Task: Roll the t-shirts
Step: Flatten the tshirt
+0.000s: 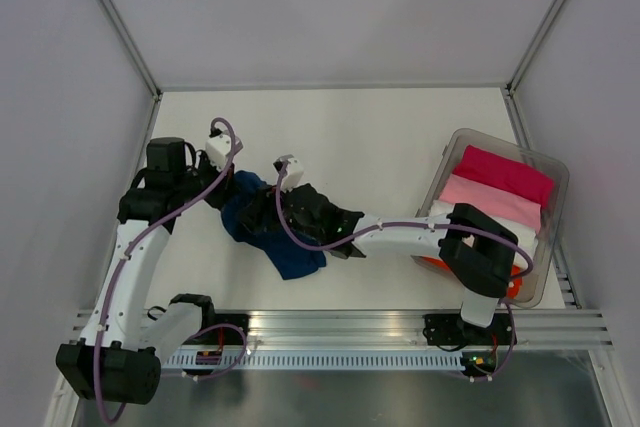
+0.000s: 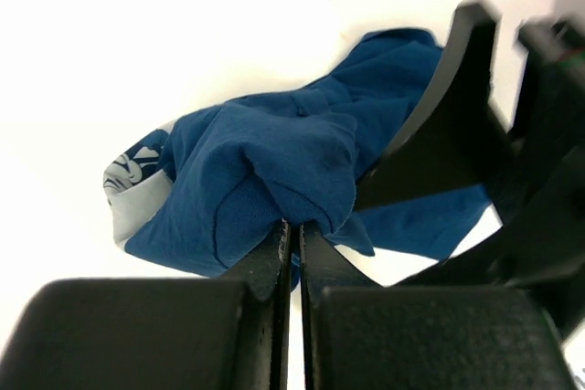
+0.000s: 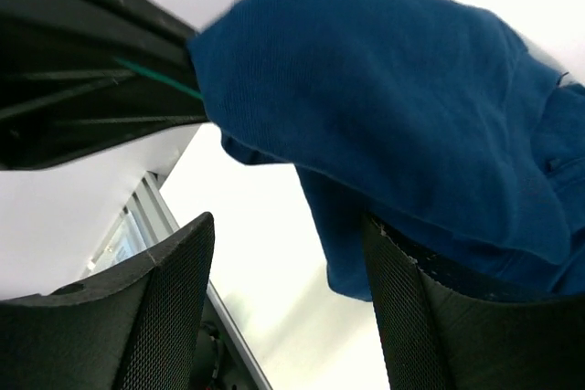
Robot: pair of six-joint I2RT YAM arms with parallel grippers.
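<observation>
My left gripper [image 2: 292, 230] is pinched tight on a thin fold of the navy shirt [image 2: 274, 152], which lies bunched just ahead of its tips. The right gripper [image 3: 288, 271] is spread, with cloth draped over one finger [image 3: 430, 317]. My worry is that if I pull now, the fold slips free, or that finger snags and drags the heap askew.

You have one shirt [image 1: 295, 259] lying on the table [image 1: 380, 137], left of centre and in its near half. The left end effector [image 2: 292, 226] sits at the shirt's left side and the right end effector [image 3: 288, 226] just to the right of it, both touching the cloth. Well to the right, a bin [image 1: 555, 232] stands by the table's right edge, with a stack of shirts [image 1: 495, 182] inside.
</observation>
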